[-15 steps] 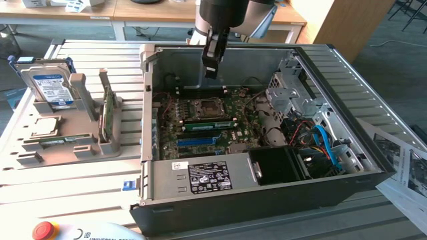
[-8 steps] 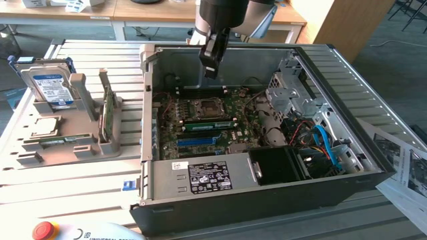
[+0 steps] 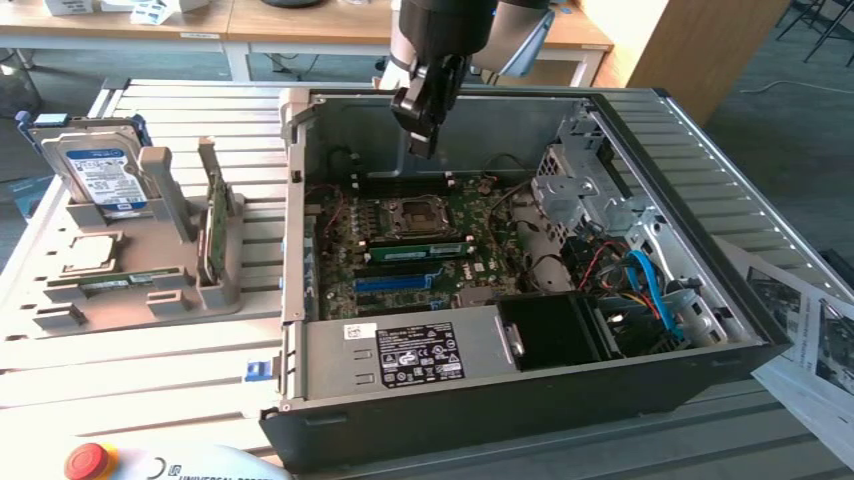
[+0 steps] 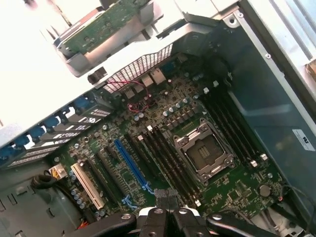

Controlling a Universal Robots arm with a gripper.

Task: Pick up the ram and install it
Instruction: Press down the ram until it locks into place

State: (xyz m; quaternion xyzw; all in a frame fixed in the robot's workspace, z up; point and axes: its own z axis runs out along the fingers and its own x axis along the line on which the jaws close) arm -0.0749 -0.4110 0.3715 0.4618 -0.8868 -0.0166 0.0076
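Exterior view: I have the hand [image 3: 424, 128] closed and empty, hovering above the open computer case [image 3: 694, 360], over the rear part of the motherboard [image 3: 400, 265]. The ram [image 3: 420, 249] sits in a slot just below the empty CPU socket [image 3: 407, 215] in this picture, lower than the hand and a little toward the front of the case. A hard drive [image 3: 107, 175] stands in the grey holder [image 3: 174, 290] on the desk [image 3: 134, 370], at the exterior view's left.

open computer case [image 3: 747, 250], hard drive [image 3: 100, 175] upright in grey holder [image 3: 174, 290], perhaps papers [image 3: 814, 340].
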